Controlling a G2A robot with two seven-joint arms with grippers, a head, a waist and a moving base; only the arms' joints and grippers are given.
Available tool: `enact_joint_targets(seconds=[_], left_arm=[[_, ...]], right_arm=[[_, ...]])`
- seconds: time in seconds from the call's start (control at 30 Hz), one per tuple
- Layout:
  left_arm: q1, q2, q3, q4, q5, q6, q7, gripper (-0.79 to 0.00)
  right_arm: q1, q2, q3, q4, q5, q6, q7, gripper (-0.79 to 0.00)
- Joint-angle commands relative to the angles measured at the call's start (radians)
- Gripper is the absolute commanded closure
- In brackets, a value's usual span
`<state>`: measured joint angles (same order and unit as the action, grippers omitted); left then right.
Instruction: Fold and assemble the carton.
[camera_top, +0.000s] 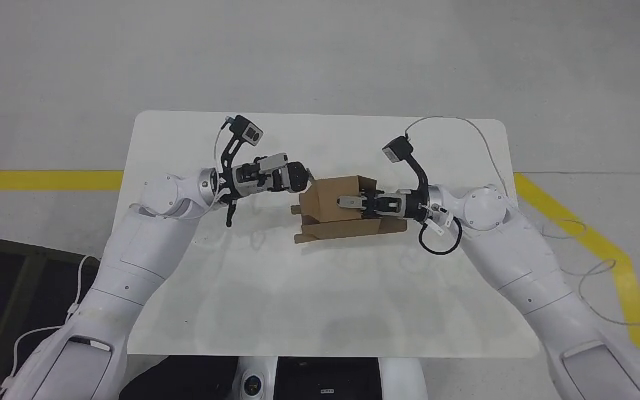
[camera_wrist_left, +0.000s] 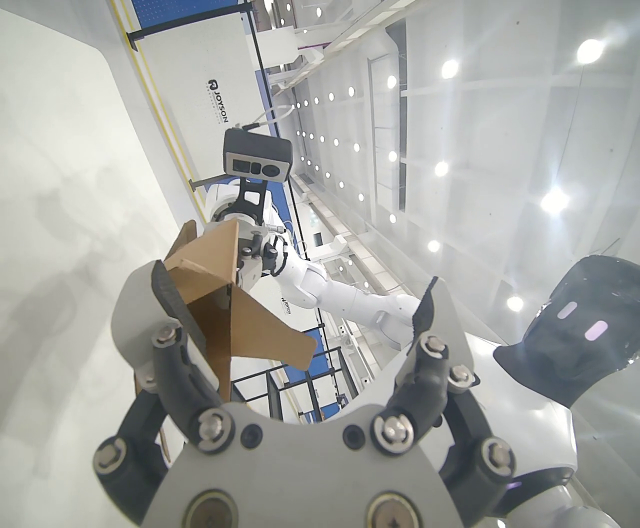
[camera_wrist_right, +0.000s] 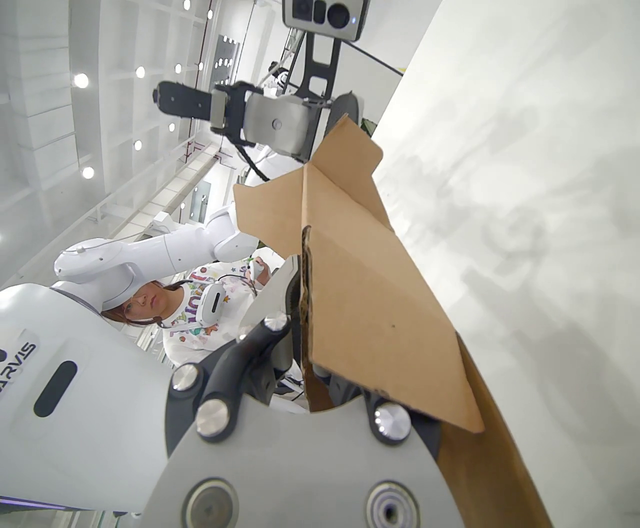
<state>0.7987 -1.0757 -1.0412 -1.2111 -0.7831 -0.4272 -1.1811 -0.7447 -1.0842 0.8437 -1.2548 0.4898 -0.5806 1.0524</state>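
The brown carton (camera_top: 335, 200) stands half-raised in the middle of the white table, with a flat flap lying on the table at its near side. My right gripper (camera_top: 352, 203) is shut on one upright panel from the right; in the right wrist view the cardboard edge (camera_wrist_right: 306, 300) runs between its fingers (camera_wrist_right: 280, 290), and the far finger is hidden behind the panel. My left gripper (camera_top: 303, 178) is open at the carton's back left corner. In the left wrist view its fingers (camera_wrist_left: 170, 295) stand wide apart, one lying against a carton (camera_wrist_left: 235, 305) flap.
The white table (camera_top: 200, 300) has bare surface in front of and to the left of the carton. A thin cable (camera_top: 470, 125) loops over the back right of the table. Yellow floor lines run beside both ends of the table.
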Motion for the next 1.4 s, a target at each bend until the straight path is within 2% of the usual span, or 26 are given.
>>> enact_joint_targets(seconds=[0.0, 0.67, 1.03, 1.37], left_arm=[[0.000, -0.001, -0.005, 0.000, 0.003, 0.002, -0.001, -0.785], [-0.026, -0.030, 0.016, -0.002, 0.005, 0.015, -0.030, -0.785], [0.000, -0.024, -0.036, -0.036, 0.027, 0.013, -0.020, -0.785], [0.026, -0.033, -0.010, -0.077, 0.037, 0.043, -0.052, -0.785]], right_arm=[[-0.001, -0.003, -0.002, -0.001, 0.010, -0.002, 0.009, 0.000], [0.016, -0.038, -0.019, 0.028, 0.051, -0.006, 0.054, 0.000], [0.004, -0.033, 0.046, 0.051, 0.016, -0.010, -0.013, 0.000], [-0.012, -0.037, 0.085, 0.041, -0.008, 0.003, -0.110, 0.000]])
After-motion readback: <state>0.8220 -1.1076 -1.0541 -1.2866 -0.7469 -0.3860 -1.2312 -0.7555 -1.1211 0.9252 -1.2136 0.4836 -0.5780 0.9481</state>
